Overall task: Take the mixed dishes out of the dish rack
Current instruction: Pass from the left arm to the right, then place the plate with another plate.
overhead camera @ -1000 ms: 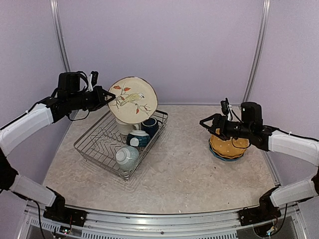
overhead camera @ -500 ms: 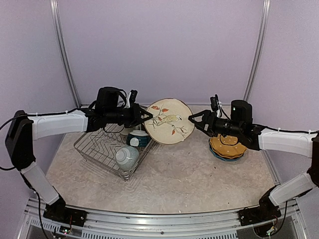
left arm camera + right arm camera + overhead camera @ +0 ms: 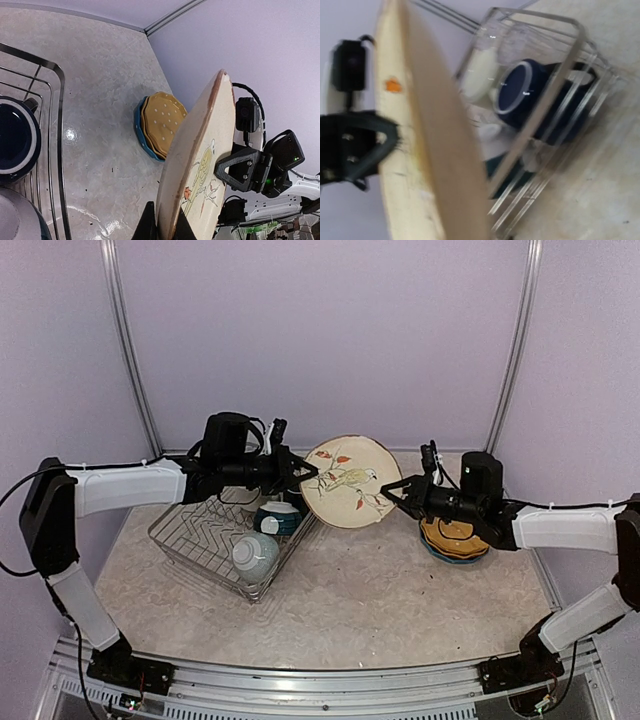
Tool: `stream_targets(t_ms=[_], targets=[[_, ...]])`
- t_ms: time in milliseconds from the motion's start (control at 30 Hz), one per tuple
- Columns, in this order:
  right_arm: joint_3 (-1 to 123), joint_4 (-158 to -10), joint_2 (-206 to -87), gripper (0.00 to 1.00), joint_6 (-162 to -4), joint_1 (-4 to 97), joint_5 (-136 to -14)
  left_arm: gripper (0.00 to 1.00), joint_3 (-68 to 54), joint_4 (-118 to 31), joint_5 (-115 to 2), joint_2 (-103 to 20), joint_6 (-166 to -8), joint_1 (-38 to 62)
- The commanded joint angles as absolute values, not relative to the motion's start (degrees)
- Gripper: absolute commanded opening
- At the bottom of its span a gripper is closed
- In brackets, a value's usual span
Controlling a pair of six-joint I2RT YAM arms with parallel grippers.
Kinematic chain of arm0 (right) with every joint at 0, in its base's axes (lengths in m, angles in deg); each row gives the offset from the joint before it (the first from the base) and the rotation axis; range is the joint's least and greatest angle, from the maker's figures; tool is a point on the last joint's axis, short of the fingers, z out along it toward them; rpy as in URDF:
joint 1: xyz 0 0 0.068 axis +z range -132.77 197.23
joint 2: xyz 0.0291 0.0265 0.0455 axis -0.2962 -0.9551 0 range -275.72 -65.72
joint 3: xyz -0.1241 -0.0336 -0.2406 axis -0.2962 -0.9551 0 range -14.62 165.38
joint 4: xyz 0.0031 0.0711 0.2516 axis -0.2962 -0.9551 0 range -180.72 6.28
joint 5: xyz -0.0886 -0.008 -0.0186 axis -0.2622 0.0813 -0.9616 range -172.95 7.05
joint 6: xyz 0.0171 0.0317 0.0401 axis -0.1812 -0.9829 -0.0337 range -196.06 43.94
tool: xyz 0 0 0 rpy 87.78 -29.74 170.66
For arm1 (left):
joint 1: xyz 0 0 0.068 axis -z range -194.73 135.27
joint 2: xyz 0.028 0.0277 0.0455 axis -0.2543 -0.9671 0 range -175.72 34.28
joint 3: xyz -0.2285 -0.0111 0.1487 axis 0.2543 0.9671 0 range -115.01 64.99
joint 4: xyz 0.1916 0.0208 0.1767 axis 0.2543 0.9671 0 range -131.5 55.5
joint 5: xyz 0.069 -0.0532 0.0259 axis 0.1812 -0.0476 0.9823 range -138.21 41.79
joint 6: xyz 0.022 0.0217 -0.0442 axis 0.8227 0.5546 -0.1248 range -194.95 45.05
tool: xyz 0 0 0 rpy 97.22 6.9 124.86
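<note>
The cream bird-patterned plate (image 3: 350, 481) hangs upright in the air between the dish rack (image 3: 190, 536) and the plate stack. My left gripper (image 3: 305, 472) is shut on its left rim, fingers either side of the edge (image 3: 162, 226). My right gripper (image 3: 397, 492) is closing on the opposite rim; one of its black fingers (image 3: 245, 167) lies flat on the plate's painted face. In the right wrist view the plate's edge (image 3: 427, 150) fills the left half. Two teal bowls (image 3: 278, 517) (image 3: 255, 554), a navy mug (image 3: 520, 92) and a cream mug (image 3: 480, 72) sit in the rack.
Two mustard-yellow plates on a blue one (image 3: 455, 537) are stacked on the table under my right arm. The marbled table (image 3: 380, 590) is bounded by lilac walls behind and at both sides.
The left arm swung the bird plate from above the rack rightward to mid-table. The right gripper came left from over the stack and is closing onto the plate's right rim.
</note>
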State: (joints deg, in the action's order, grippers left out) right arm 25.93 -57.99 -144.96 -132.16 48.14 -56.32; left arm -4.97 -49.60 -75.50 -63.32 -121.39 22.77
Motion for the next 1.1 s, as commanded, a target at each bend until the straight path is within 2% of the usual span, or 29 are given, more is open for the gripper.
stream_targets(t_ms=[0,100,167,233,333,467,567,667,900,1067], targets=[[24.35,-51.28,-145.37,0.17,-133.97,48.22,-54.26,0.00,-9.08,-56.72,-80.25,-62.90,-122.81,23.06],[22.91,-47.72,-144.98,0.01,-135.65,47.59,-53.33,0.00,-10.06,-54.33,-81.03,-63.16,-121.64,22.98],[21.70,-45.21,-144.61,0.00,-136.86,47.16,-52.88,0.03,-10.85,-52.48,-81.36,-63.32,-121.05,22.83],[21.00,-43.51,-144.11,0.00,-137.81,46.69,-52.49,0.21,-11.21,-51.54,-81.45,-63.36,-120.94,22.64],[20.18,-42.00,-142.96,0.00,-138.94,45.67,-52.38,0.55,-11.68,-49.95,-81.36,-63.04,-120.38,22.37],[19.29,-42.60,-140.84,0.00,-139.43,43.48,-52.01,0.78,-12.61,-47.61,-81.90,-62.68,-119.27,21.61],[17.73,-45.23,-138.20,0.00,-138.98,40.32,-51.37,0.85,-12.96,-45.64,-81.66,-62.19,-118.14,20.82],[16.26,-51.06,-134.54,0.00,-136.93,35.96,-50.71,0.88,-13.02,-43.32,-80.99,-60.95,-116.66,19.84],[14.57,-73.54,-124.54,0.00,-128.46,20.88,-50.91,0.91,-16.92,-29.05,-75.38,-56.27,-104.87,18.70],[14.25,-83.17,-122.42,0.00,-123.27,9.99,-48.75,0.92,-21.23,-18.06,-68.88,-51.57,-96.15,17.31]])
